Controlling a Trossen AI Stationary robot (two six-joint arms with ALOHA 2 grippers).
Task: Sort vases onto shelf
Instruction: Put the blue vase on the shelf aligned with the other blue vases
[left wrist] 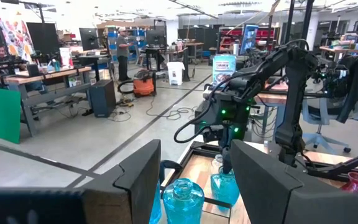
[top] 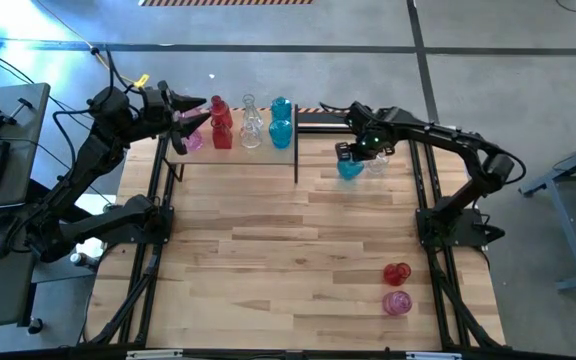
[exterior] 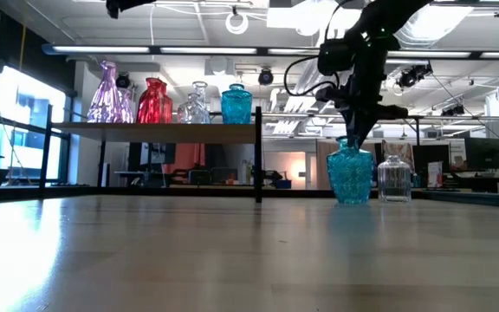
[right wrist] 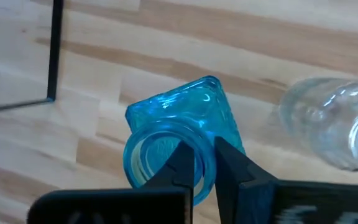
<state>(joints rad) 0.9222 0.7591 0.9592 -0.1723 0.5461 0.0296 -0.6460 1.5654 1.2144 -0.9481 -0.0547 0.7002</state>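
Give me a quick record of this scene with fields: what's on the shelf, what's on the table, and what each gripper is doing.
shelf: pink, red, clear and blue vases standing upright
blue vase: on the table right of the shelf, rim pinched by the right gripper
clear vase: beside it, free
red vase and pink vase: near the table's right front
left gripper: open, at the shelf's left end, holding nothing

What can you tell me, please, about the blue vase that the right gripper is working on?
The blue vase is translucent teal glass with a textured, faceted body and a round open mouth. It stands upright on the wooden tabletop, right of the shelf, beside a clear vase. The right gripper is shut on its rim, one finger inside the mouth and one outside.
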